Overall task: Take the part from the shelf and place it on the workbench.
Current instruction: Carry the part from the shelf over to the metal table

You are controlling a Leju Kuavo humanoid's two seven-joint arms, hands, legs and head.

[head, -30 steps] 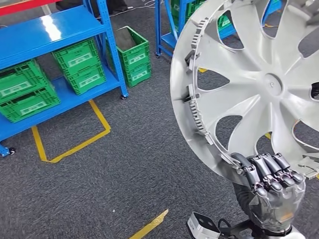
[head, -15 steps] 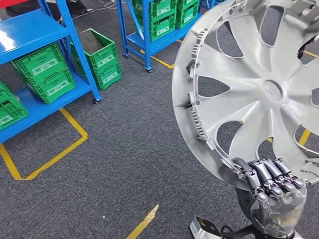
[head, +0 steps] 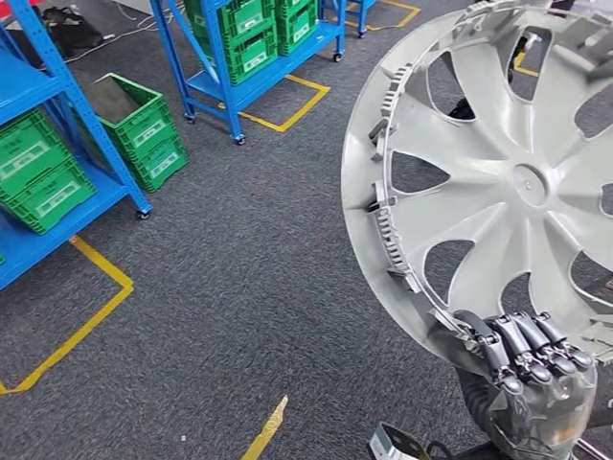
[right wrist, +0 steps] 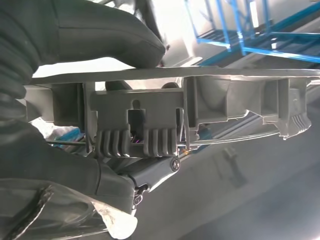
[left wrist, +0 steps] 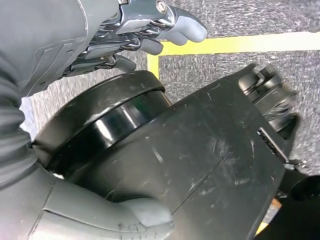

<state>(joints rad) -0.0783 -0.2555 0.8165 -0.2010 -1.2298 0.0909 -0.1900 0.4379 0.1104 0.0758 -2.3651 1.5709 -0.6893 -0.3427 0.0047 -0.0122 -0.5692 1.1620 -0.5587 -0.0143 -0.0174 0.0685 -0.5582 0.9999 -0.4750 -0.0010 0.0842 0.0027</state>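
One silver-grey wheel cover (head: 506,182) stands nearly upright on the right of the head view, its ribbed, clip-lined back facing the camera and its curved spokes fanning out from a round hub. The right hand (head: 532,379) holds it by the lower rim: dark fingers (head: 517,347) hook over the edge while the grey palm sits below. In the right wrist view the thick grey thumb (right wrist: 109,35) presses on one face of the thin rim (right wrist: 226,72) and the hand (right wrist: 56,125) wraps beneath a row of moulded clips, so the grasp is firm on the wheel cover. In the left wrist view the left hand (left wrist: 124,35) hangs beside a scuffed black part of the robot with its fingers (left wrist: 181,27) loosely curled, holding nothing. The floor (head: 238,287) is dark grey carpet marked with yellow tape lines (head: 72,331). Three blue metal shelving racks show in the head view: one at the far left (head: 69,105) with two green plastic crates (head: 39,177) stacked on its low shelf, one only partly in view at the top edge, and one farther back near the centre (head: 216,72) carrying several stacked green crates (head: 245,38); the exact number there cannot be told. Between the left and centre racks one more stack of two green crates (head: 141,129) sits on the floor, the upper one open on top. A dark bundle (head: 61,29) lies on the floor at the far left.
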